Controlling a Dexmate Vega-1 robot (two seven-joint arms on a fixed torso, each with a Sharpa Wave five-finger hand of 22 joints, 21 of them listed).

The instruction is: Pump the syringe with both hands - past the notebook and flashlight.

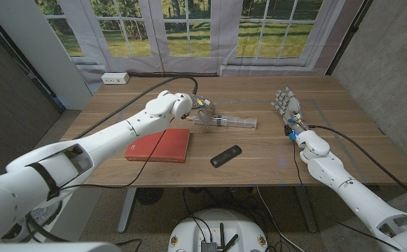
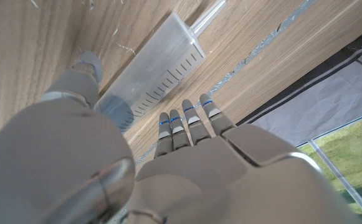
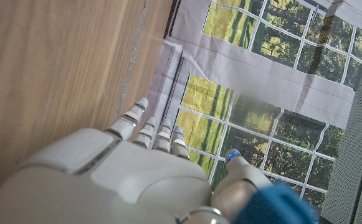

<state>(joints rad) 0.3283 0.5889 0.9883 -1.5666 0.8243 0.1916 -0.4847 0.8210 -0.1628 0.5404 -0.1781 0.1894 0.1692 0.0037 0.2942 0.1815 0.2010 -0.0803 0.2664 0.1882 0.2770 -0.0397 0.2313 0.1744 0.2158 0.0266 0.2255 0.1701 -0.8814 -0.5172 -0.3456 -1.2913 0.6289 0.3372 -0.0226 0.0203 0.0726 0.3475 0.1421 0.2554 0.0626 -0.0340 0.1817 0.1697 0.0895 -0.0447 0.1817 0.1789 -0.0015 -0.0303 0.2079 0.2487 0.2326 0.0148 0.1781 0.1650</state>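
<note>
Leftmost in the head view, the white left arm reaches from the lower left corner up to the frame's centre, where the left hand point(image 1: 177, 105) sits at the near end of the clear plastic syringe with printed graduations point(image 1: 225, 122). It is not gripping the barrel: the left wrist view shows the syringe point(image 2: 156, 71) lying on the wood between the thumb and the straight fingers point(image 2: 193, 121), with no contact plainly visible. Below the hand, left of centre, lies the red hardcover notebook point(image 1: 159, 145), flat on the wooden table point(image 1: 259, 150). Just right of it, lower centre, the black cylindrical flashlight point(image 1: 225, 156) rests at a slant. Further right, well apart from the syringe, the right hand point(image 1: 286, 105) stands with fingers extended and spread, holding nothing; the right wrist view shows its fingers point(image 3: 149, 130) straight above bare wood.
</note>
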